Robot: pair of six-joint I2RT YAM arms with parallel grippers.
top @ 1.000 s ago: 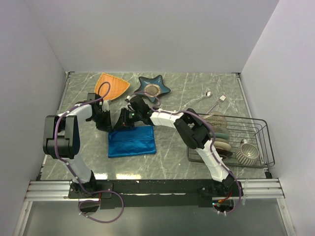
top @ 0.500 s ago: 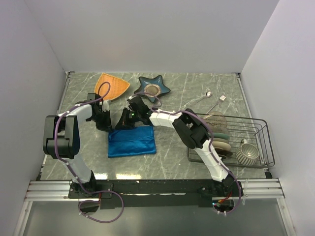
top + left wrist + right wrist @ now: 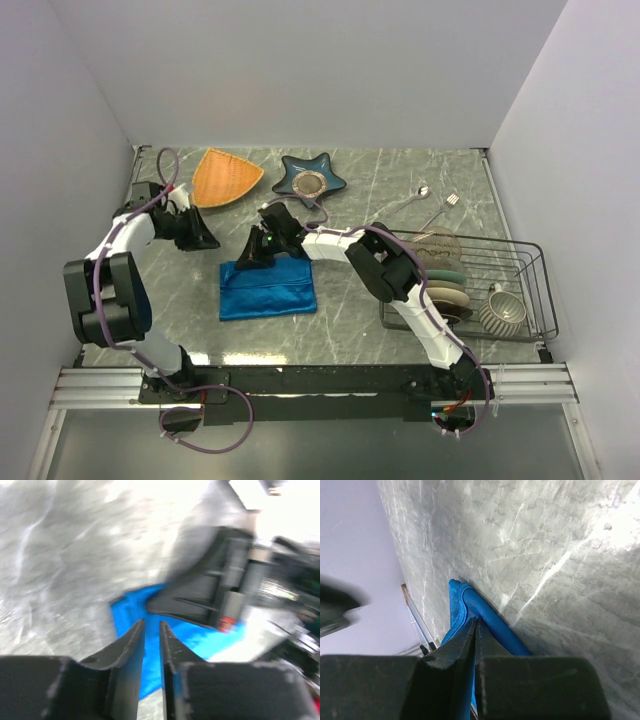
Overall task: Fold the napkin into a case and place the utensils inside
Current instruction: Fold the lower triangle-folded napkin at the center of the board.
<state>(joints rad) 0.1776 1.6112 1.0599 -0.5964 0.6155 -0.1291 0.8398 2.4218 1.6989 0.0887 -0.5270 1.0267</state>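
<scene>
The folded napkin (image 3: 268, 292) is laid on the table (image 3: 350, 305). Its far edge is pinched by the closed right gripper (image 3: 474, 622). The left gripper (image 3: 152, 623) is held slightly parted and empty, near the orange dish (image 3: 225, 175).

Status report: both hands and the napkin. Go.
Left hand barely open, empty. Right hand shut on napkin, far edge. Utensils out by rack.
</scene>
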